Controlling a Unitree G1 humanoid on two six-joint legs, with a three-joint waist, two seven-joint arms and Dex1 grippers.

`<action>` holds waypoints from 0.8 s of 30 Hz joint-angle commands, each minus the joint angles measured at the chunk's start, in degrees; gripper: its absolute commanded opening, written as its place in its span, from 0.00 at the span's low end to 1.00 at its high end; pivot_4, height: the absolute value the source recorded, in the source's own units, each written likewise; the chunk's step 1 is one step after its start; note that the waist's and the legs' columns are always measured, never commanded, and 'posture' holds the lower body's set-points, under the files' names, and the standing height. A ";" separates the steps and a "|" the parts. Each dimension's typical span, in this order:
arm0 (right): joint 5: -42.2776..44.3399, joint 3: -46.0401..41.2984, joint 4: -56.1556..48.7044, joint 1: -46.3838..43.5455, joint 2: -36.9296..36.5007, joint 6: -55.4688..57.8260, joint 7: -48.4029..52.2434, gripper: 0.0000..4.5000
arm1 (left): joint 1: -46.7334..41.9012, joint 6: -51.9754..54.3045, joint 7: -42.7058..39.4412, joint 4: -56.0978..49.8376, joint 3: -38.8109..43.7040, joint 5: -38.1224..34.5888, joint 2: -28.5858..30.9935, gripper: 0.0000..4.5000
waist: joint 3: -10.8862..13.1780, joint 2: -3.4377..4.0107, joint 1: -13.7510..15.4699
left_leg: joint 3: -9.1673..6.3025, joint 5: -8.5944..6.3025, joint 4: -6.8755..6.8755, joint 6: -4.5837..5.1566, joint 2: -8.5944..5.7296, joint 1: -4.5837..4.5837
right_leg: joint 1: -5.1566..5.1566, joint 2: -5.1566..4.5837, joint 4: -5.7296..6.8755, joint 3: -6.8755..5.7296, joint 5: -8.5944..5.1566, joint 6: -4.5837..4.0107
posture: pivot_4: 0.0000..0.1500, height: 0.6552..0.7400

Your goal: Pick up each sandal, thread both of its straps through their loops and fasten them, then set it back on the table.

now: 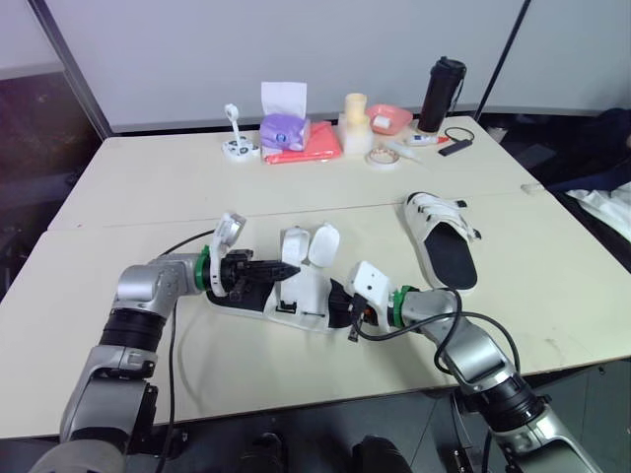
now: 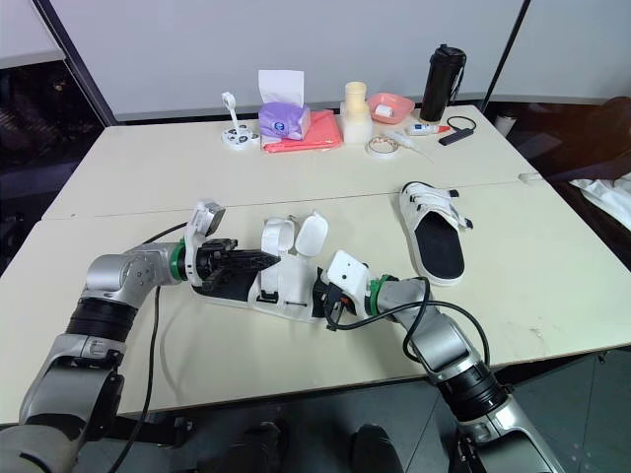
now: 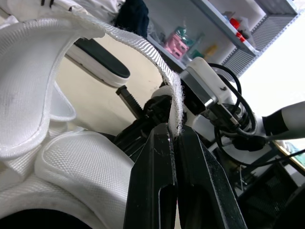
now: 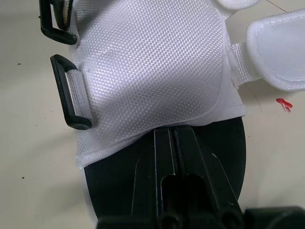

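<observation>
Sandal (image 1: 308, 288) under work, lying on the tabletop (image 1: 148, 177) near its front edge, between the two arms, with both flaps standing open and neither fastening yet made. The left pincer (image 3: 172, 133) is closed tight on the free edge of one strap (image 3: 143, 45), lifting the webbing into an arch clear of the white upper, apparently so that its end can be steered toward a loop. The right pincer (image 4: 174, 134) comes in from the toe end with its fingers pressed together and nothing visible between them. It lies along the black footbed (image 4: 109, 191) with its tips at the hem of the upper, a placement that probably pins the shoe flat against the pull on the strap. Two black loops (image 4: 71, 95) sit on the far side of the upper from the raised strap, unthreaded. A second sandal (image 1: 442, 241) rests well apart toward the robot's right, sole down, its straps lying across the upper. Threading has barely begun.
</observation>
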 commanded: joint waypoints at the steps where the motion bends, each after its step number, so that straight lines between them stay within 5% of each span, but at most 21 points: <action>1: -0.83 1.58 1.15 1.19 -0.54 1.36 0.53 0.00 | -0.59 -1.03 -1.56 -0.97 -0.57 0.50 1.23 0.01 | 0.00 0.00 -0.01 | 0.00 0.00 0.00 0.00 0.00 0.00 | 0.00 0.00 0.00 0.00 0.00 0.00 | 1.00 1.00; 24: -0.69 1.34 1.02 1.29 -0.73 1.59 0.62 0.00 | 6.42 -24.29 -4.33 -4.31 -4.03 9.32 1.24 0.01 | -0.01 0.01 0.08 | 0.00 0.00 -0.04 0.00 0.01 0.00 | 0.01 0.00 -0.04 0.01 0.01 -0.01 | 1.00 1.00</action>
